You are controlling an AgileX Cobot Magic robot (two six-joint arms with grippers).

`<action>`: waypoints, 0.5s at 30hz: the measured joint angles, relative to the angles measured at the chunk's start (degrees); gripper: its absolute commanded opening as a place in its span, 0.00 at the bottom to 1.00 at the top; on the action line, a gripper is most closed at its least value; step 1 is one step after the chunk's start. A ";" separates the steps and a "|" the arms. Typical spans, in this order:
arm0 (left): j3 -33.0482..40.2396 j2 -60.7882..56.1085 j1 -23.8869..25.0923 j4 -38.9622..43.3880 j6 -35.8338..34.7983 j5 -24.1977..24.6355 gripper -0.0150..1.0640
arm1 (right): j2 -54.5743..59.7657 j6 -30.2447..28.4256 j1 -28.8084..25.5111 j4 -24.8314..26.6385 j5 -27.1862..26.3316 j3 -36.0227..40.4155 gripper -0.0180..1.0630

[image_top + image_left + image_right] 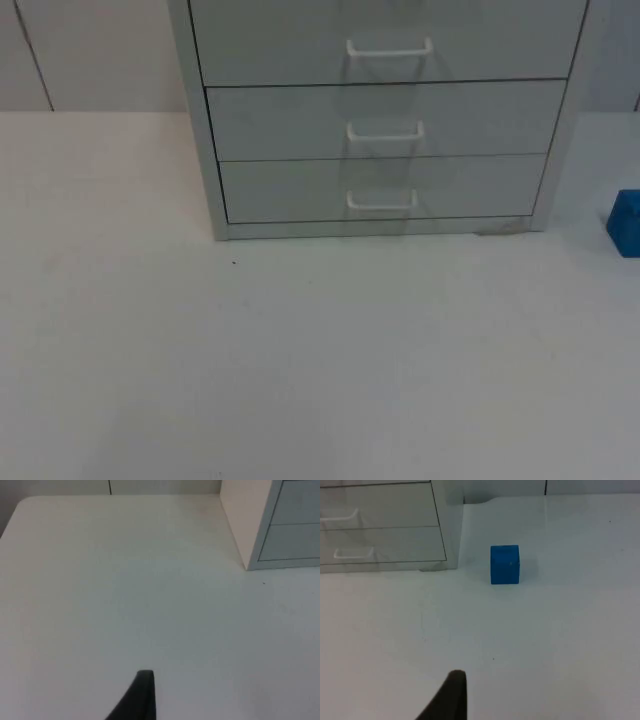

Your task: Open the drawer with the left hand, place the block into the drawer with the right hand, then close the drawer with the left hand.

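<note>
The drawer unit (385, 120) stands at the upper middle of the top view, a pale grey cabinet with three drawer fronts showing, all shut flush. Each front carries a white bow handle; the bottom drawer's handle (381, 201) sits just above the cabinet's base. The blue block (626, 223) rests on the bench at the right edge of the top view, beside the cabinet's right front corner and apart from it; part of it is cut off by the frame. In the right wrist view the block (505, 564) is a small, plain cube standing flat, with nothing between it and the cabinet.

The bench (300, 370) is white and matte, with a tiny dark speck near the cabinet's left front corner. Behind it runs a grey partition wall (90, 50) with a thin vertical seam.

The left end effector (141, 696) hangs over open bench, well away from the cabinet's left side; one black fingertip shows, and I cannot tell whether it is apart or together. The right end effector (451, 695) hangs over the bench short of the block; likewise I cannot tell.
</note>
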 measured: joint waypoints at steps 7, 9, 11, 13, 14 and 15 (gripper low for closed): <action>0.00 7.09 0.00 -2.49 0.00 -0.25 0.99 | 8.48 -1.02 0.00 0.00 -1.92 -4.00 0.99; -0.62 10.91 0.00 -3.81 0.00 -0.50 0.99 | 13.00 -1.14 0.00 0.00 -4.03 -4.87 0.99; -1.85 14.73 0.00 -4.42 0.00 -2.06 0.99 | 17.78 -1.14 0.00 0.00 -6.60 -5.24 0.99; -2.35 17.11 0.00 -4.53 0.00 -3.11 0.99 | 20.87 -1.14 0.00 0.00 -7.84 -5.24 0.99; -2.78 18.77 0.00 -4.62 0.35 -4.15 0.99 | 23.13 -1.14 0.00 0.00 -8.66 -5.24 0.99; -3.21 20.44 0.00 -4.75 0.47 -5.11 0.99 | 25.89 -1.25 0.00 0.00 -9.55 -5.24 0.99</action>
